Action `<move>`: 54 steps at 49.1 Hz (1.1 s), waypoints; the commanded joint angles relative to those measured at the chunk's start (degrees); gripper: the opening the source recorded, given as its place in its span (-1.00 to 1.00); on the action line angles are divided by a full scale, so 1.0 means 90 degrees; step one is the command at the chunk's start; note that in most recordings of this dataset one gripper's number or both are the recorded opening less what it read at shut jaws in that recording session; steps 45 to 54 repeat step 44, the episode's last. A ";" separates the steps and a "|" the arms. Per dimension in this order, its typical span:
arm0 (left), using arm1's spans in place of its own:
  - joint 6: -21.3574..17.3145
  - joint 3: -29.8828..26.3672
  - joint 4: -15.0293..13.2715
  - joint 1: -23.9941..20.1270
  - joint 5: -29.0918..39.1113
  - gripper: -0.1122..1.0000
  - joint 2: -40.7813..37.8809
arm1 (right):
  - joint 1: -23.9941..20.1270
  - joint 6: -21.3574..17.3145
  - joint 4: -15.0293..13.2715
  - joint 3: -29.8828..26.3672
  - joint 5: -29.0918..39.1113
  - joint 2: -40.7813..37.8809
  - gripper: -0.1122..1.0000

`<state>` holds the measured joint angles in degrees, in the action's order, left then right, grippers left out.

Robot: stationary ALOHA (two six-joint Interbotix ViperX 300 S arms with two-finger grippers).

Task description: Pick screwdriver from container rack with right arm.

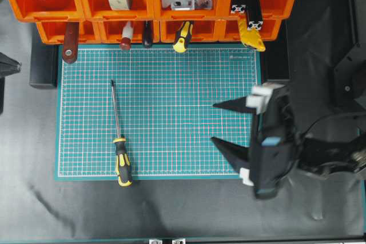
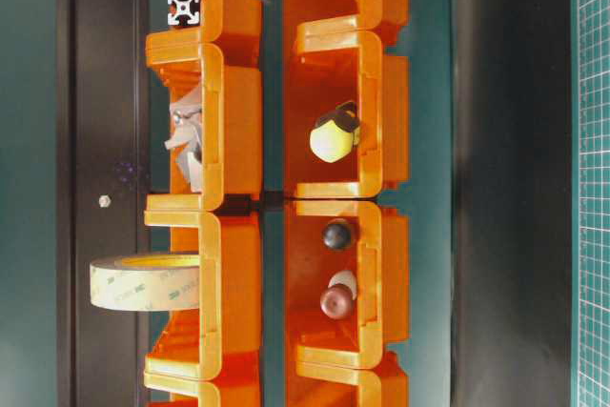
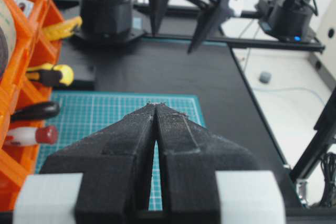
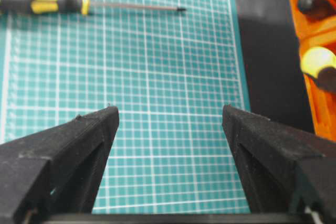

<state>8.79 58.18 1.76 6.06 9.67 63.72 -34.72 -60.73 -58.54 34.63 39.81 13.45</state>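
Overhead view, green mat print (too small), screwdriver

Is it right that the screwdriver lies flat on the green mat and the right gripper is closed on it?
Not quite. The screwdriver does lie flat on the green mat, but the right gripper is open and holds nothing, well apart from the tool. The overhead and right wrist views both show this.

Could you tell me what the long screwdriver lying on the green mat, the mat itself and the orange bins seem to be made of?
The yellow-and-black-handled screwdriver: thin grey shaft with a dull sheen, likely metal; the handle looks like moulded plastic or rubber. The green gridded cutting mat: matte and flat with printed white lines, probably vinyl or rubber. The orange container rack: glossy, rounded moulded walls, seemingly plastic.
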 commanded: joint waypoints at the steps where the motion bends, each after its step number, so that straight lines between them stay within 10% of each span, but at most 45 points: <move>1: 0.0020 -0.0215 0.0020 0.0010 -0.0039 -0.79 -0.0059 | -0.0020 -0.0322 -0.0059 0.0176 -0.0195 0.0547 0.59; 17: 0.0020 -0.0215 0.0020 0.0010 -0.0029 -0.79 -0.0068 | 0.0039 -0.1309 -0.0254 0.1045 -0.0674 0.1924 0.58; 54: 0.0029 -0.0225 0.0020 0.0010 0.0088 -0.79 -0.0059 | 0.0068 -0.1445 -0.0361 0.1592 -0.0840 0.2773 0.58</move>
